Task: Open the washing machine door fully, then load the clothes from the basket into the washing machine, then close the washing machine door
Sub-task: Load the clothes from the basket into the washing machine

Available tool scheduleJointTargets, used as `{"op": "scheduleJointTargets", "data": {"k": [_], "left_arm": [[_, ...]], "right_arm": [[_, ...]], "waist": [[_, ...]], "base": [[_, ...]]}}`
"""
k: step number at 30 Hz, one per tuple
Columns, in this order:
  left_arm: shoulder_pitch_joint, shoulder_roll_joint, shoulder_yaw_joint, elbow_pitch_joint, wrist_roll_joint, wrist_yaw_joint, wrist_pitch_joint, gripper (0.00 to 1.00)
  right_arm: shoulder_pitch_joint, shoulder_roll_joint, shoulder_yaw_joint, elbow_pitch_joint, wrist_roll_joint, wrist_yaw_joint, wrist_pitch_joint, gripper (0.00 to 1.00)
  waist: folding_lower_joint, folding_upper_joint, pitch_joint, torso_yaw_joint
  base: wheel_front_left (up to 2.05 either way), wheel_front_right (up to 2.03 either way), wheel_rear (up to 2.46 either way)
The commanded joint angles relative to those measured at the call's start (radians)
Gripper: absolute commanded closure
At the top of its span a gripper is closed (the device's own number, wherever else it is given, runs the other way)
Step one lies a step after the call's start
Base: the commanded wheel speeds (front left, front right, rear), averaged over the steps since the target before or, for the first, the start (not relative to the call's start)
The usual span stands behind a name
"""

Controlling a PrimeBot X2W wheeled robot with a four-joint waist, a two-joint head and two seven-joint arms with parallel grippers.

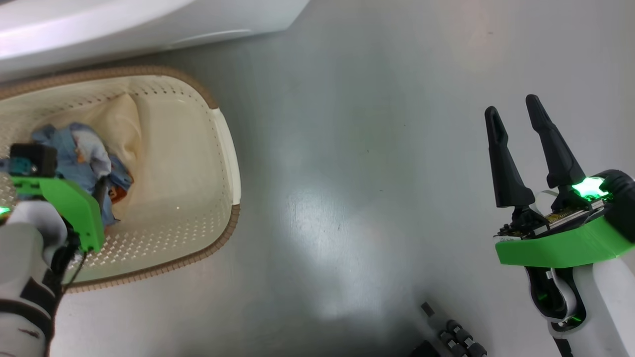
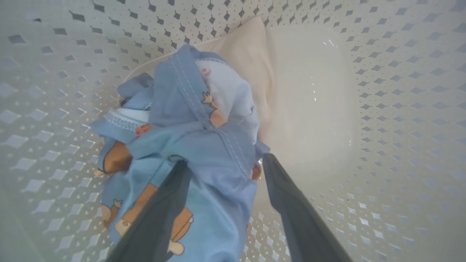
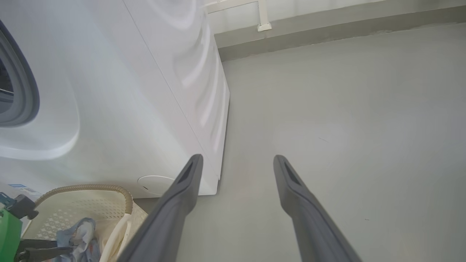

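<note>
One basket (image 1: pixel 225 148) holds one blue bear-print bundle (image 2: pixel 204 145) and one cream cloth (image 2: pixel 247 62); the left gripper (image 2: pixel 224 160), spread wide, straddles the bundle, touching it; the right gripper (image 1: pixel 512 104) gapes empty.

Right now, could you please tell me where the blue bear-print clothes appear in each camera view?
Head view: the clothes lie at the left, inside the basket.
Left wrist view: centre-left, at the fingertips of the open left hand.
Right wrist view: bottom-left corner, inside the basket.
Shared landmark: the basket's perforated cream wall, which surrounds the clothes in all three views.
</note>
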Motion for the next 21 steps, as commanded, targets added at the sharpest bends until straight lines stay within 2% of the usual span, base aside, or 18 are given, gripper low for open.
{"op": "scheduleJointTargets", "data": {"k": [1,9,10,12,13,14,21], "left_arm": [[-0.004,0.054,0.017,-0.002,-0.007,0.011,0.005,0.0],[-0.014,0.047,0.007,-0.001,-0.007,0.021,0.012,0.02],[-0.012,0.047,0.007,-0.001,-0.009,0.022,0.015,0.36],[-0.009,0.047,0.0,-0.001,-0.006,0.023,0.016,0.72],[-0.008,0.047,0.001,-0.001,-0.009,0.023,0.016,0.95],[-0.007,0.046,0.002,-0.001,-0.011,0.023,0.018,1.0],[-0.004,0.032,0.004,-0.001,-0.027,0.022,0.001,1.0]], "right_arm": [[0.021,-0.017,0.021,-0.03,-0.017,0.008,-0.008,0.0],[0.04,-0.033,0.021,-0.047,-0.02,0.008,-0.008,0.0],[0.041,-0.034,0.022,-0.048,-0.02,0.008,-0.008,0.0],[0.045,-0.035,0.024,-0.051,-0.022,0.008,-0.008,0.0],[0.047,-0.035,0.024,-0.053,-0.022,0.008,-0.008,0.0],[0.048,-0.036,0.025,-0.055,-0.022,0.008,-0.008,0.0],[0.054,-0.037,0.022,-0.057,-0.024,0.008,-0.008,0.0]], "waist": [[-0.0001,0.0,0.014,-0.002],[-0.0001,0.0,0.02,-0.002],[-0.0001,0.0,0.019,-0.003],[-0.0001,0.0,0.016,-0.003],[-0.0001,0.0,0.016,-0.003],[-0.0001,0.0,0.015,-0.004],[-0.0001,0.0,0.0,0.004]], "base": [[0.0,0.0,0.0],[0.0,0.0,0.0],[0.0,0.0,0.0],[0.0,0.0,0.0],[0.0,0.0,0.0],[0.0,0.0,0.0],[0.0,0.0,0.0]]}}
